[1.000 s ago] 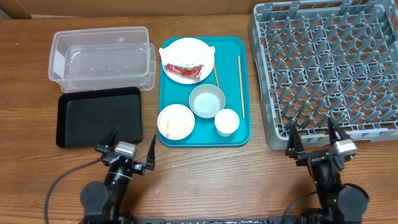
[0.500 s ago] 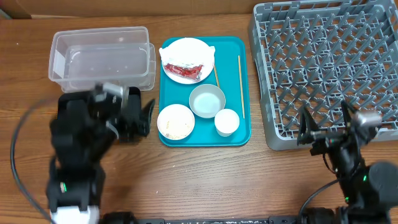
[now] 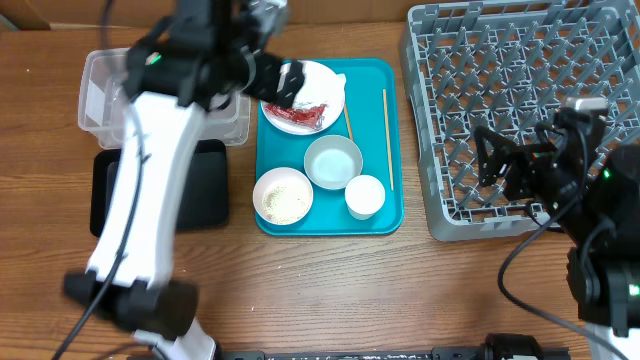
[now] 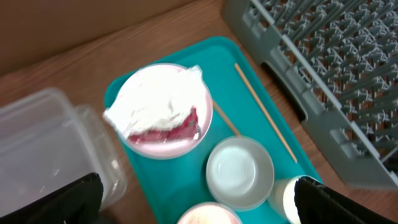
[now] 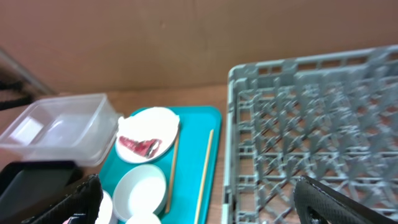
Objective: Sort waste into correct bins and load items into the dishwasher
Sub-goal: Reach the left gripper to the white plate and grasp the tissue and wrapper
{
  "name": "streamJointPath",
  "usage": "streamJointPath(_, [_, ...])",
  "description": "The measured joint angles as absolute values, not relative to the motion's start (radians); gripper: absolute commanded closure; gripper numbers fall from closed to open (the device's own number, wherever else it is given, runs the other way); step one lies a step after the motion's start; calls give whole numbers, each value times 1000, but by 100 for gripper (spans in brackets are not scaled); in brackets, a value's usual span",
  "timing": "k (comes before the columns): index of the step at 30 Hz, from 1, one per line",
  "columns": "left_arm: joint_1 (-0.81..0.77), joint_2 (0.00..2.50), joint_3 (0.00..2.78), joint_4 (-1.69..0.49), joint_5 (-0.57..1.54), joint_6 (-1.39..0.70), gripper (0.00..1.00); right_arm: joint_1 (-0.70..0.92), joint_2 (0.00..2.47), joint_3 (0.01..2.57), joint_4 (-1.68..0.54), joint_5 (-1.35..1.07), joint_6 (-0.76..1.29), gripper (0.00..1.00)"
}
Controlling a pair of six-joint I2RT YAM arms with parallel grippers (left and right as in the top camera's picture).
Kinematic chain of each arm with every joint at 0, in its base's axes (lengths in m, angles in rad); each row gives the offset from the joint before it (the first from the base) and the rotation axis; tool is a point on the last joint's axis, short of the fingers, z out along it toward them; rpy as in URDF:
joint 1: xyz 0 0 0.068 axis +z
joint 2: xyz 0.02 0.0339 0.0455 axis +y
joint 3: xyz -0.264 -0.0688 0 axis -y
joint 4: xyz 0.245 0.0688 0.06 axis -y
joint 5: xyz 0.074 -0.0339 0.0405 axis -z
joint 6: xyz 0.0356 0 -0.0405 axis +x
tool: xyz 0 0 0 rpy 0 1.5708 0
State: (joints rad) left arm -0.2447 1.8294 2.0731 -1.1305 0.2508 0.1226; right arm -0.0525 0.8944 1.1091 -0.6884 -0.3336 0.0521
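Over the far end of the teal tray, the left gripper is moving high above the round white plate. Its 2 fingers are spread wide at the edges of the wrist view and hold nothing. The placement looks deliberate. The plate carries the crumpled napkin, with the red wrapper showing at its edge, so this waste likely has to come off before the plate can go into the dish rack.

The left arm is stretched far forward from its base. It crosses over the clear tub and part of the black tray, with the wrist pitched down toward the plate. The right gripper hangs over the near, tray-side part of the rack, jaws equally wide and empty. Its arm is folded near its base, probably to keep clear of the other arm's reach.

On the teal tray, the metal bowl, the white bowl with rice, the small cup and the 2 chopsticks lie untouched. Nothing shows in either bin.
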Motion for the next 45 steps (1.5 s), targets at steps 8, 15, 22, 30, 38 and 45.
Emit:
streamJointPath(8, [-294, 2063, 2105, -961, 267, 47, 1, -52, 994, 1110, -764, -429, 52, 0])
streamJointPath(15, [-294, 2245, 2108, -915, 97, -284, 0, -52, 1028, 1110, -780, -449, 52, 0])
streamJointPath(22, [-294, 2379, 2108, -912, 36, -444, 0, -52, 1031, 1110, -780, -456, 52, 0])
streamJointPath(30, [-294, 2466, 2119, -867, -2, -503, 5, -52, 1031, 1110, -780, -457, 52, 0])
streamJointPath(38, [-293, 2479, 2121, -860, -15, -518, 96, -52, 1031, 1110, -780, -457, 52, 0])
streamJointPath(45, [-293, 2489, 2174, -958, -12, -516, 96, -52, 1031, 1110, -779, -457, 52, 0])
